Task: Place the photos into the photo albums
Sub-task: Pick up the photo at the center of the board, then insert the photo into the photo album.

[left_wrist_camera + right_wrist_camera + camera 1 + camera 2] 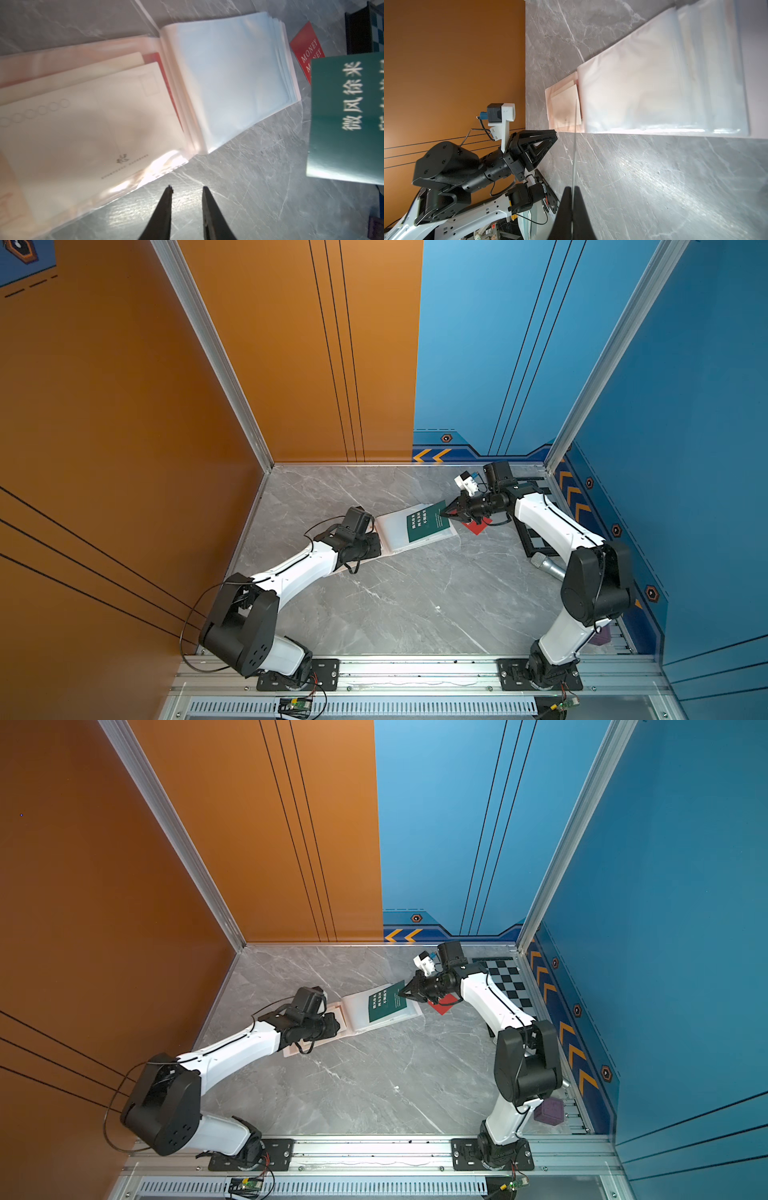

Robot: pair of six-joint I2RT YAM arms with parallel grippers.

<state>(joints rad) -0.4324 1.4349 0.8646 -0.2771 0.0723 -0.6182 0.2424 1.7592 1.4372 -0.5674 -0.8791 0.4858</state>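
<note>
Left wrist view has the left gripper (pixel 187 188) nearest, its jaws partly apart with nothing between them, just off the near edge of the photo album (pixel 228 72). The album lies open in the far half of the marble tabletop (pixel 395 605), about midway between the side edges. Its left-hand page, under that gripper in both top views, already shows a cream-backed card (pixel 83 114) under plastic with a red edge behind it. The right-hand stack of clear sleeves looks empty. Beyond the spine, the right gripper (pixel 573 188) is clamped on the short far-right edge of a dark green card (pixel 428 522), seen edge-on as a thin line between its fingers. That card sits over the empty sleeves, its long axis running from the right gripper toward the spine and the left arm, so the likely move is a slide along that line. Whether it touches the top sleeve, and where the sleeve mouth opens, I cannot tell. The left gripper is nearer to hold the plastic down. A red "MONEY" card (pixel 307 47) waits just past the album's right edge, then the checkerboard (pixel 505 979) by the far right corner. Bare tabletop lies open toward the near edge.
</note>
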